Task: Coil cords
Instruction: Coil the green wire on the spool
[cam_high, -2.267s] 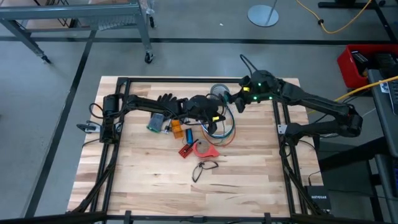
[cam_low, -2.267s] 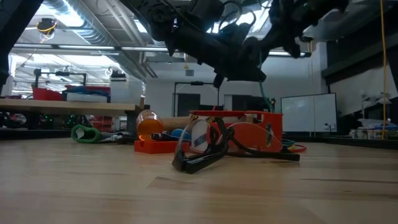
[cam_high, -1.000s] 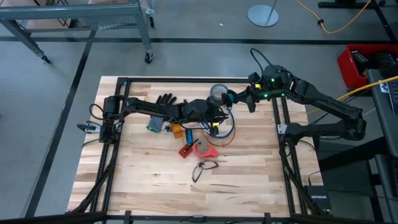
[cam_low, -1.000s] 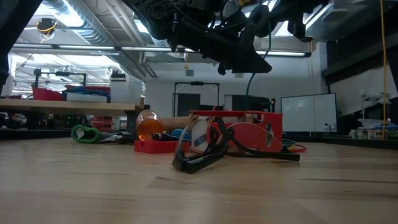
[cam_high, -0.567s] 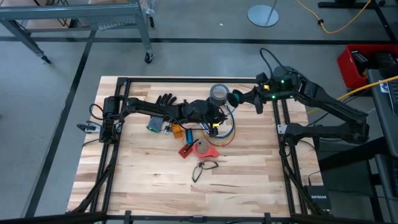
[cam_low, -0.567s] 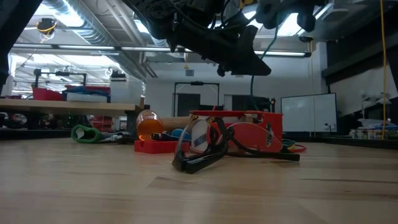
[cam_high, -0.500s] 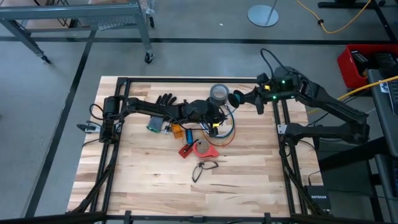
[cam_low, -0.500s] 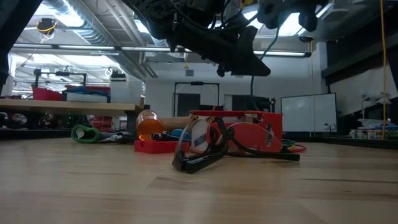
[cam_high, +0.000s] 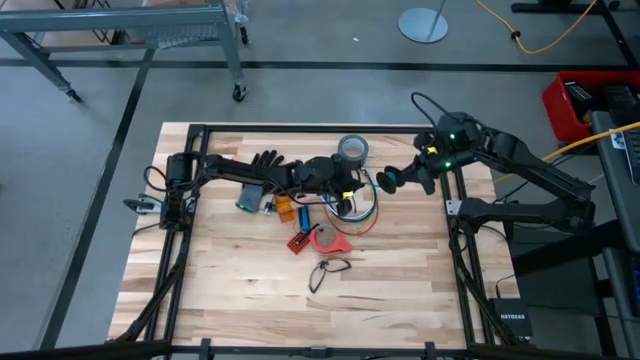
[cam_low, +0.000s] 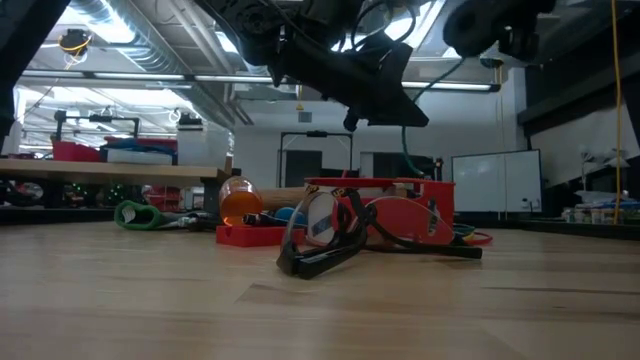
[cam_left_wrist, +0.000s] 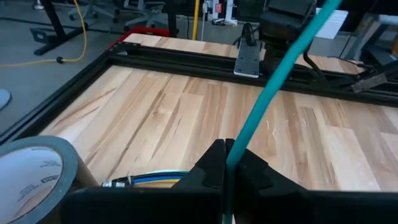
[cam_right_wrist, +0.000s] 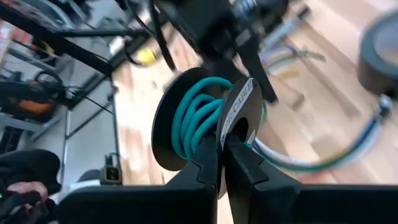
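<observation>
Cords (cam_high: 358, 205) — loose loop beside tape roll (cam_high: 351, 150), teal strand pinched.
Left gripper (cam_left_wrist: 225, 163) clenched on teal strand (cam_left_wrist: 280, 68); beyond the roll, right gripper (cam_right_wrist: 221, 146) clamps spool (cam_right_wrist: 205, 121). I expect snagging if it tightens.

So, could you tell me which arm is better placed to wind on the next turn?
The right, probably: its pincer is shut on the spool, while the left pincer pinches the teal cord taut toward it.
</observation>
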